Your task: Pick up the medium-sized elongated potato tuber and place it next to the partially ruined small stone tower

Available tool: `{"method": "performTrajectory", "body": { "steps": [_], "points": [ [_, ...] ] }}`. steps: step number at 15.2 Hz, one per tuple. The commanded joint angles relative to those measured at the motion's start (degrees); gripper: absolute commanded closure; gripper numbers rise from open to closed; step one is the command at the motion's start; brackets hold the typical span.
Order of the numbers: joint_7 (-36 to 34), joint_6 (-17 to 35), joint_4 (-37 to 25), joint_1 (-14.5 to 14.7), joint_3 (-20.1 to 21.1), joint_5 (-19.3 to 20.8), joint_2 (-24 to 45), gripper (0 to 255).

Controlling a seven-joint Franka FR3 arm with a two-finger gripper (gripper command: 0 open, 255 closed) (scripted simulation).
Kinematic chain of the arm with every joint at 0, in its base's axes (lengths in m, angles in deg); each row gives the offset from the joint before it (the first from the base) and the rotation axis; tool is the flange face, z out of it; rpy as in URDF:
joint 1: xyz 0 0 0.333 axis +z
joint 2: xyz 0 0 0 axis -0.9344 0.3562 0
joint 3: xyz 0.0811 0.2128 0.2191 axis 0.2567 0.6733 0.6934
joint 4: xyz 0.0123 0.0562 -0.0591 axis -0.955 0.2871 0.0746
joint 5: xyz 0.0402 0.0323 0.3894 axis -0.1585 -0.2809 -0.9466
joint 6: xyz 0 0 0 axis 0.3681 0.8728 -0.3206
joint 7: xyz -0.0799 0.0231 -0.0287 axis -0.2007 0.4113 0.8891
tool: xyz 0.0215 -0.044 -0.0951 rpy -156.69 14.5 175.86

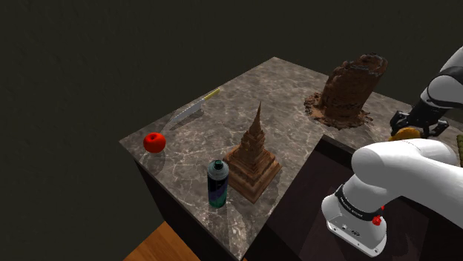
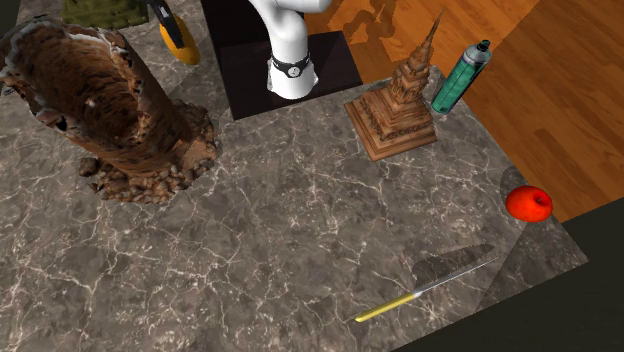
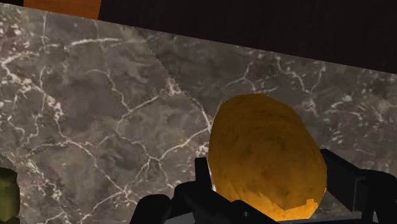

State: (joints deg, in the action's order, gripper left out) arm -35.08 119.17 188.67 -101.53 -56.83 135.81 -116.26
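Note:
The potato (image 3: 264,153) is a yellow-brown elongated tuber. It sits between the two black fingers of my gripper (image 3: 264,188), and both fingers press against its sides. In the shoulder view the gripper (image 1: 410,124) hangs low over the marble table (image 1: 289,96), with the potato (image 1: 403,134) showing under it. It is to the right of the ruined brown stone tower (image 1: 349,85). In the second exterior view the potato (image 2: 180,42) lies close above the tower (image 2: 95,95), beneath the gripper (image 2: 160,12).
A brown tiered spire model (image 1: 254,159) and a green spray can (image 1: 217,184) stand near the table's front edge. A red apple (image 1: 154,141) and a yellow-handled knife (image 1: 194,109) lie at the far side. A green object (image 2: 100,10) sits beside the tower.

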Motion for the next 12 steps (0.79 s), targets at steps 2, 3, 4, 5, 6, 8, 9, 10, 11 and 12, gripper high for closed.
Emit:
{"method": "performTrajectory", "body": {
  "steps": [2,3,4,5,6,8,9,10,11,12],
  "points": [
    [-0.48,1.8,1.84,-0.39,-2.36,1.99,0.62,255],
    [-0.62,2.5,2.29,-0.5,-3.16,2.73,0.87,255],
    [-0.78,3.2,2.73,-0.6,-3.97,3.5,1.13,255],
    [-0.94,3.92,3.15,-0.68,-4.81,4.28,1.43,255],
    [-1.15,4.79,3.64,-0.76,-5.83,5.24,1.81,255],
    [-1.07,4.93,3.65,-0.86,-5.76,5.14,1.95,255],
    [-1.01,5.03,3.66,-0.95,-5.7,5.07,2.06,255],
    [-0.98,5.09,3.67,-0.99,-5.67,5.03,2.12,255],
    [-0.97,5.12,3.67,-1.01,-5.65,5.01,2.15,255],
    [-0.95,5.15,3.68,-1.04,-5.64,4.99,2.18,255]
  ]
}}
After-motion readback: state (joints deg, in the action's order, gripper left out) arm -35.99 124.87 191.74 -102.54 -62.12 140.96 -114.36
